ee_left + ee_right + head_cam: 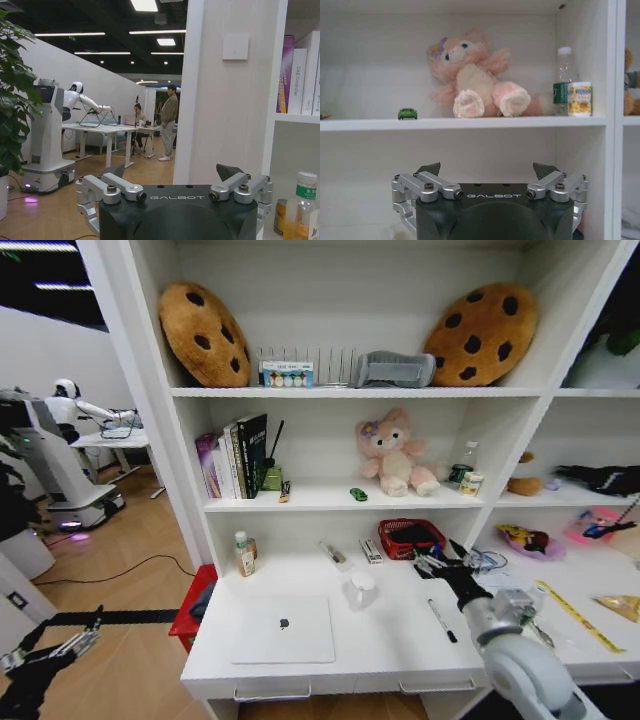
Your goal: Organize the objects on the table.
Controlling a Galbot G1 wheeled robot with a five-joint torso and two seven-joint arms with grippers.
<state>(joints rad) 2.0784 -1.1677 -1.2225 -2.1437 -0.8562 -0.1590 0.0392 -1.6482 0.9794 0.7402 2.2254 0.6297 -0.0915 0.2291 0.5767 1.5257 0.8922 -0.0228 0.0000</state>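
My right pincer hangs over the table, jaws spread wide and empty, touching nothing. I judge it is raised that way so it can drop on something small. Just beside my forearm lies the marker, flat on the top and easy to pinch. The laptop sits closed near the front edge, already square to it. My left pincer is parked high off the table's left end, open too. Further back stands a red basket, a likely home for clutter. Up on the shelf the green toy sits beside the plush.
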